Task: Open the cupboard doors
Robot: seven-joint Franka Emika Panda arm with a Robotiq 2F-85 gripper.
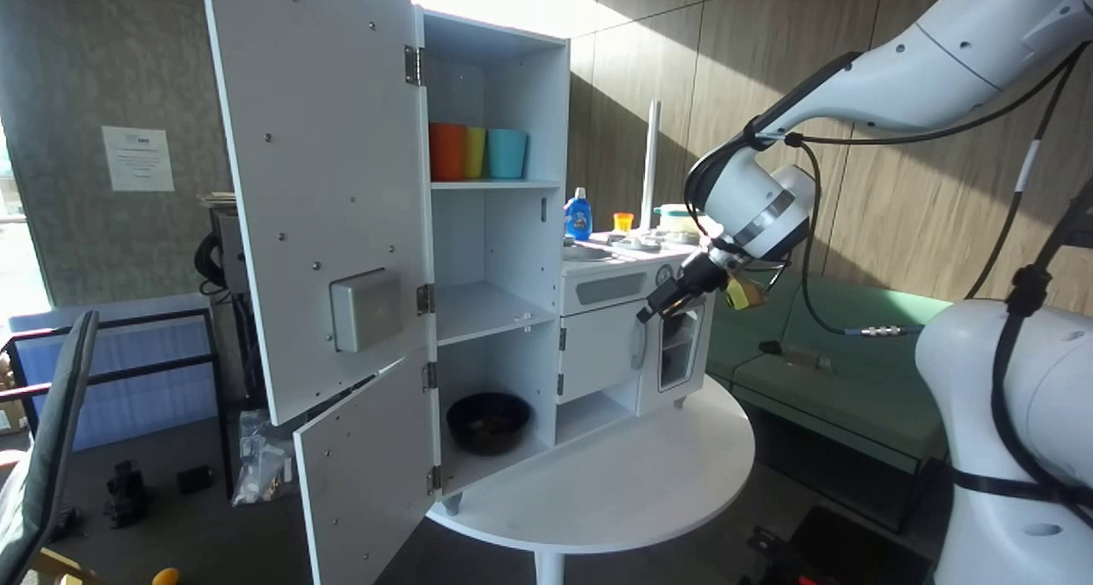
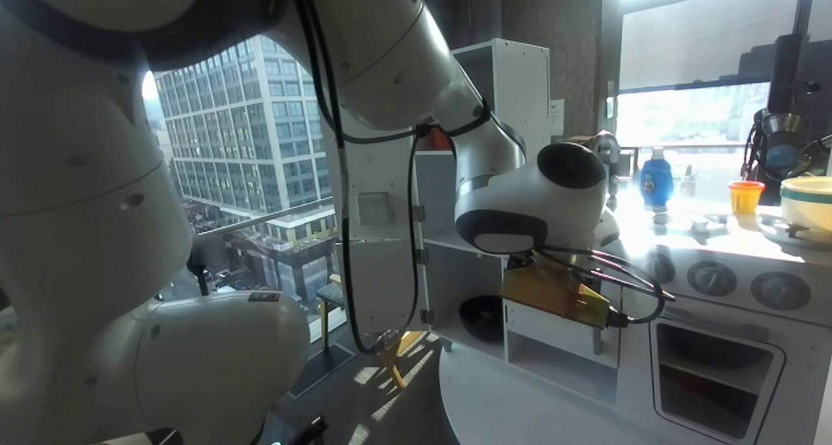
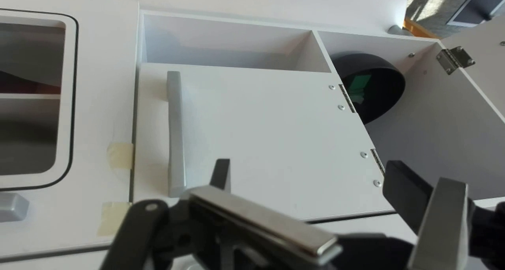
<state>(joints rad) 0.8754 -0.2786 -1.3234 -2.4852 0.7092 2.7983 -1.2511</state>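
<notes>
Exterior view, tall cupboard [image 1: 517, 252]: stood against an end edge of the counter [image 1: 628, 261]; its upper door [image 1: 333, 184] and lower door [image 1: 376, 478] are already swung wide, so no grip is judged to be needed there.

Small door [image 3: 272, 136]: seen closed below the counter's front edge, toward the corner met by the tall cupboard. A light, stiff panel is expected, to be swung outward in an arc toward that corner.

Gripper [image 3: 309, 175]: poised before the counter's front edge and lower than it, its fingers [image 3: 408, 193] spread wide with nothing between them. In the wrist view the handle [image 3: 176, 132] is shown outside that gap; whether it is touched cannot be told.

Handle: set upright at the small door's free side, roughly below the middle of the counter's front edge. It is judged smooth and rigid, so some slip should be allowed for; it is best taken at mid-length, with one finger to each side.

Tape [image 3: 120, 155]: two pale patches are stuck to the oven front [image 3: 104, 104], just beside the small door; whether it is held by them cannot be told.

Hinges [image 3: 347, 98]: two are seen on the tall cupboard's side; twisting is best avoided.
</notes>
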